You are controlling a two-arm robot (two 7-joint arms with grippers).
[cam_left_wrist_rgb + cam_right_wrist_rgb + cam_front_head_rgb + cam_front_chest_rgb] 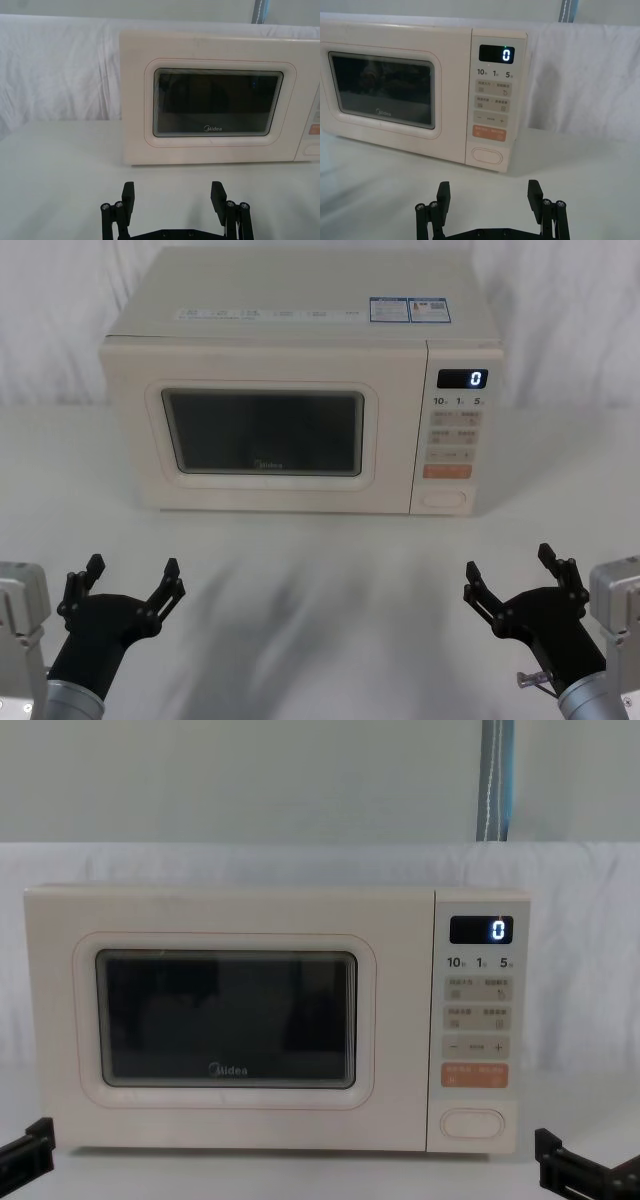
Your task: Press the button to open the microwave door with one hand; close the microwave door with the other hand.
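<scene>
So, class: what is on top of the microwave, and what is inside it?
On top of the microwave lies a strip of printed labels, two of them blue. The microwave door is shut and its dark glass hides the inside, so nothing there can be told.

Bright, even, diffuse light, all views sharp; soft smeared shadows on the table (pixel 320 590) near the grippers, faint reflections in the microwave door (pixel 382 90) glass.
</scene>
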